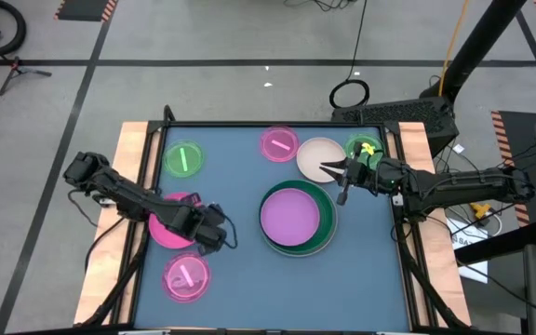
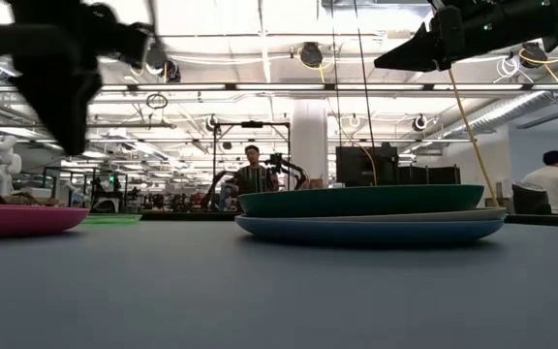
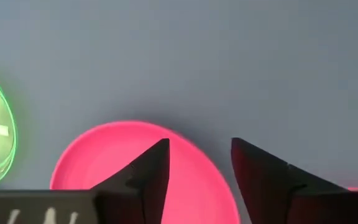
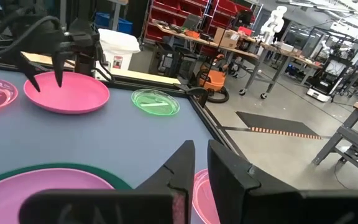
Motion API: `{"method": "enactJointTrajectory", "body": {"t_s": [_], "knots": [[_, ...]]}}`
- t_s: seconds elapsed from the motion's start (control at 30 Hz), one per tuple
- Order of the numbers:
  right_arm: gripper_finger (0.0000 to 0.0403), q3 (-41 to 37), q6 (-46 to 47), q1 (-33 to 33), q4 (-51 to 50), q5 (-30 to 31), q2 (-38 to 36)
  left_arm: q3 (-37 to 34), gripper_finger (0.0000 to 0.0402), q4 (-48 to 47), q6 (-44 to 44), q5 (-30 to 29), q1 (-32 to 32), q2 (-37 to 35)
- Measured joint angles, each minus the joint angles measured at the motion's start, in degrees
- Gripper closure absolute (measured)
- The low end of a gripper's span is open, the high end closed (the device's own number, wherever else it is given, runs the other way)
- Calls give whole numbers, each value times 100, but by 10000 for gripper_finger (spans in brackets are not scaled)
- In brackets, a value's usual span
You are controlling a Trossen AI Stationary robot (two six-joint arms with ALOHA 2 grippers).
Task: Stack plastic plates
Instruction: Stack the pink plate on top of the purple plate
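Overhead, blue table (image 1: 240,279) bears scattered plates; workshop behind. Left jaws open over pink plate (image 1: 167,231); right jaws unclear.

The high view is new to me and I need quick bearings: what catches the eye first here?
The stack at the table's middle: a lilac round plastic plate in a dark green plate. At the left edge, the left gripper, fingers apart, hangs by a bright pink plate. The right gripper hovers over a cream plate at the far right.
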Motion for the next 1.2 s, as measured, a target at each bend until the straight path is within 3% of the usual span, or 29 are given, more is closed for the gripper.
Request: {"method": "enactJointTrajectory", "body": {"t_s": [0.2,0.43,0.8,0.9,1.13,1.2], "knots": [[365,0,12,0,0,0,0,-747,218,149,-570,3,-424,-4],[365,0,22,0,0,0,1,-1388,218,1394,-686,298,-694,-11],[365,0,6,0,13,0,0,-1884,222,1503,-1161,159,-720,-11],[365,0,-9,0,52,0,0,-1884,252,1543,-1019,156,-720,-11],[365,0,-15,0,48,0,2,-1813,379,1474,-797,132,-720,-13],[365,0,-17,0,50,0,2,-1625,388,1361,-618,127,-718,-13]]}}
